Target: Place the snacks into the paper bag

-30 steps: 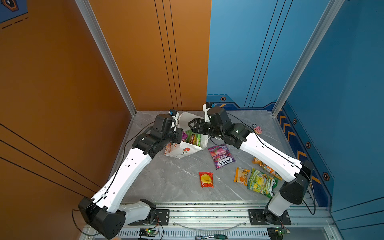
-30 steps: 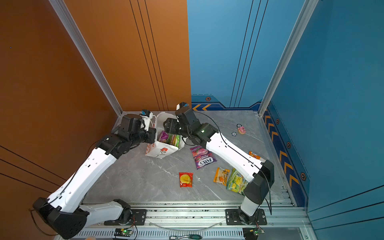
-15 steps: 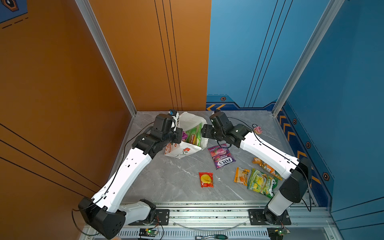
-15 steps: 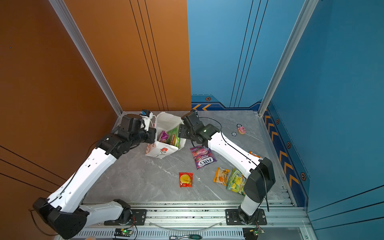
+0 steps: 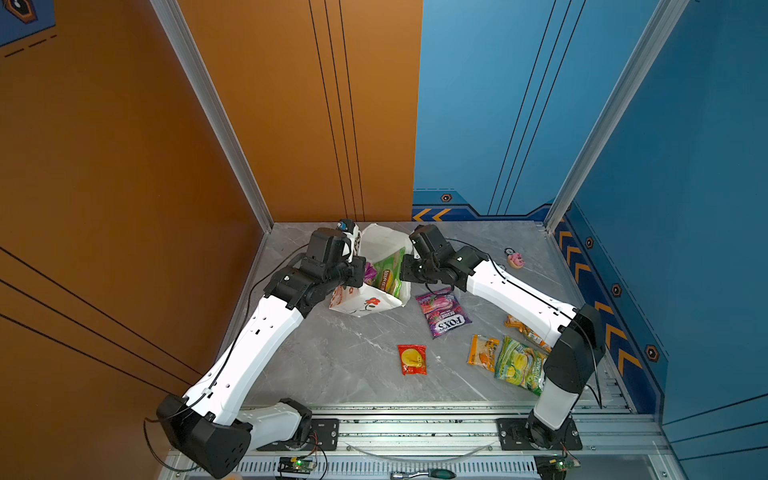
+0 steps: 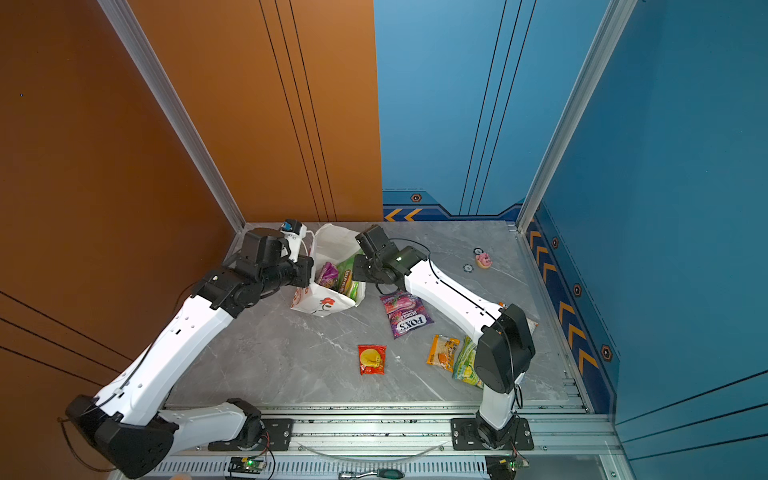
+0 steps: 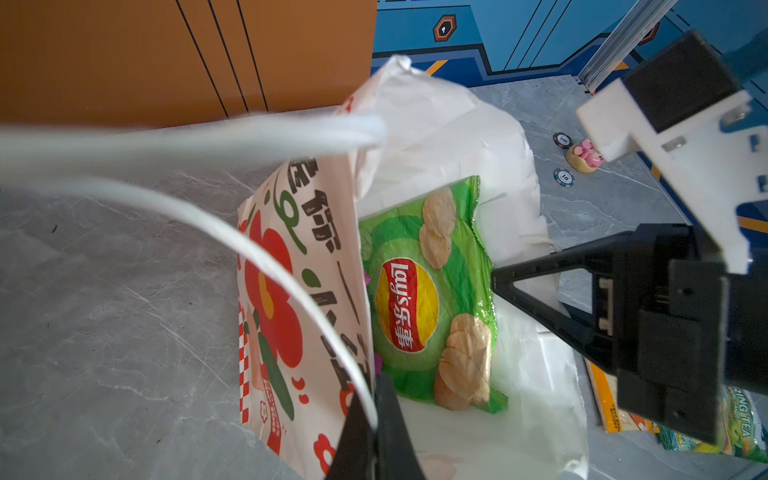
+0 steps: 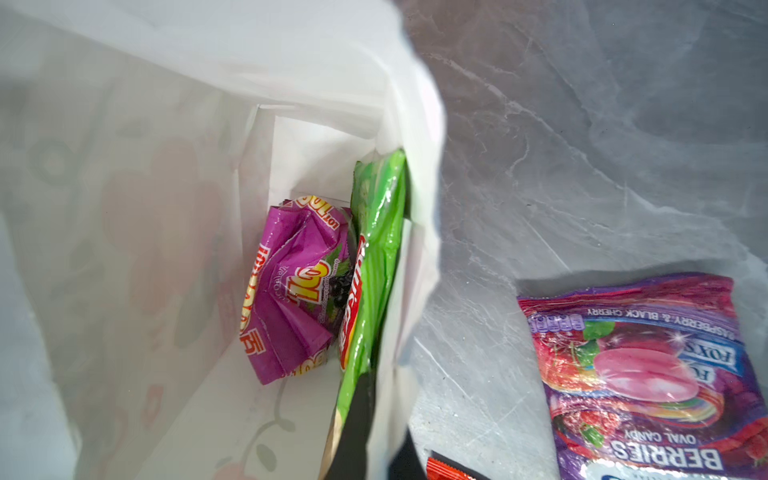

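paper bag point(image 5: 384, 243): your left gripper point(image 7: 374, 436) pinches its left wall at the rim, your right gripper point(image 5: 405, 270) looks closed on the opposite wall, likely to hold the mouth spread; inside, green chips point(image 7: 428, 299) and a purple packet point(image 8: 295, 286); outside, just beside it, fox's candy point(image 5: 444, 312).

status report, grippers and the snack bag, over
Left gripper shut on paper bag's rim. Right gripper shut on opposite rim. Lay's packet and purple grape packet inside; Fox's packet, red packet, others on table. Bag mouth open.
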Robot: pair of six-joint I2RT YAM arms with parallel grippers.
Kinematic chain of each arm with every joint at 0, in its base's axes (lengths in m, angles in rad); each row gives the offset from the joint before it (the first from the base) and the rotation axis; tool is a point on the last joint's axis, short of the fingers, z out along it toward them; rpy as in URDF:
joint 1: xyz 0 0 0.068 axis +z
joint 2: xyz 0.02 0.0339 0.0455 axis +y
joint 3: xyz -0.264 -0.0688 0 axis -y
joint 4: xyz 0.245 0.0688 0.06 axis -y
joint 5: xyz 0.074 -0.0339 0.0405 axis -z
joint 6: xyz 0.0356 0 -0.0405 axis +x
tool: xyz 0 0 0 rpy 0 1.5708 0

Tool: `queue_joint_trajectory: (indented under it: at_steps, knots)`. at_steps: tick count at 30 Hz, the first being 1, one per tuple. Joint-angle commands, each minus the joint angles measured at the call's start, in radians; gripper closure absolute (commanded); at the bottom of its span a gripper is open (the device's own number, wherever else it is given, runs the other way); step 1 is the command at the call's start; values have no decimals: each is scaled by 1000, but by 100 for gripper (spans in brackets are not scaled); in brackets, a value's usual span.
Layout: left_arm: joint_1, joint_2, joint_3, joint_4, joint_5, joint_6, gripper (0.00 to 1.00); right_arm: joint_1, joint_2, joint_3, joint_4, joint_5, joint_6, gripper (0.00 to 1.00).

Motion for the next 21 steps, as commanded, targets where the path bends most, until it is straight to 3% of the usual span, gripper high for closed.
queue_joint_trajectory:
  at_steps: [1, 7, 21]
  knots:
    - [3, 2, 2, 5, 44, 1, 100, 2, -30, 79, 1, -19, -15, 100]
    - [-9, -8, -3, 13, 73, 1, 100, -11, -59, 146, -61, 47, -22, 100]
    - [-32, 46, 15, -1, 162, 8, 100, -91, -51, 176, -154, -8, 13, 100]
